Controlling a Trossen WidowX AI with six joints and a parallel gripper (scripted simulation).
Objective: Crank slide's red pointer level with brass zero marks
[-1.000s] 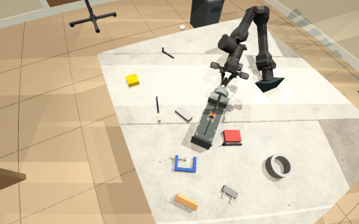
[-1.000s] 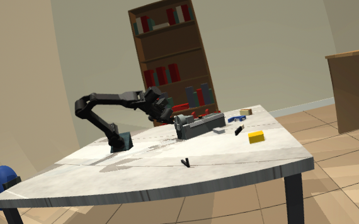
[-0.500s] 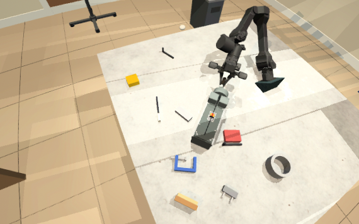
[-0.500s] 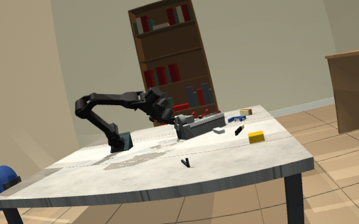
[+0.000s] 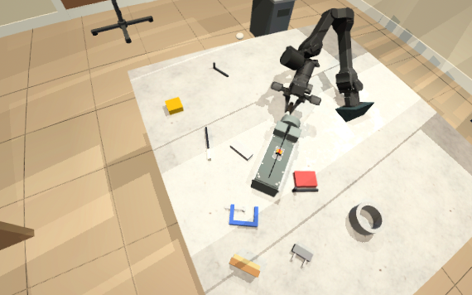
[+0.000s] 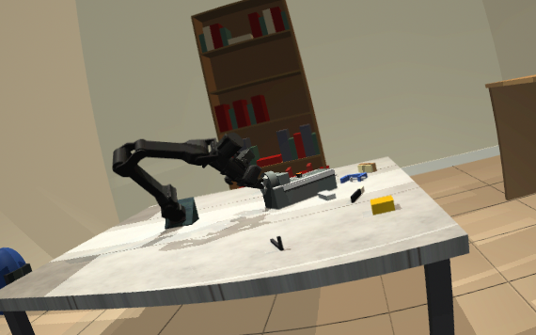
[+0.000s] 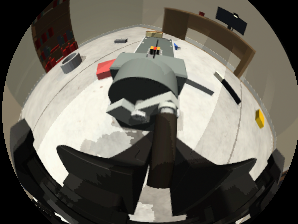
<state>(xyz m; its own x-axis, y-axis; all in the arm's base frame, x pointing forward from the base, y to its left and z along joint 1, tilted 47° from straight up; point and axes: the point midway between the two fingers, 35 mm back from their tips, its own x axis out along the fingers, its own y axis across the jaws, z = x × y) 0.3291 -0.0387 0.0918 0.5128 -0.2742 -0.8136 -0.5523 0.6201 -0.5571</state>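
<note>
The grey machine (image 5: 265,165) (image 6: 285,195) (image 7: 145,75) stands on the table with its crank end toward the arm. A light grey crank arm (image 7: 156,103) crosses the front of its round housing. The dark brown crank handle (image 7: 164,162) sticks out from the crank arm toward the wrist camera. My gripper (image 5: 290,111) (image 6: 260,185) (image 7: 160,136) is shut on the handle, one finger on each side. The red pointer (image 5: 279,152) (image 7: 155,49) sits over the slot, with small orange-yellow spots around it. The brass marks are too small to tell whether the pointer is exactly level.
A red block (image 5: 305,179) (image 7: 104,69) lies close beside the machine. On its other side lie a grey flat bracket (image 5: 241,152), a black and white pen-like thing (image 5: 207,142) and a yellow block (image 5: 174,105). A blue clamp (image 5: 243,223) and a grey ring (image 5: 355,221) lie farther off.
</note>
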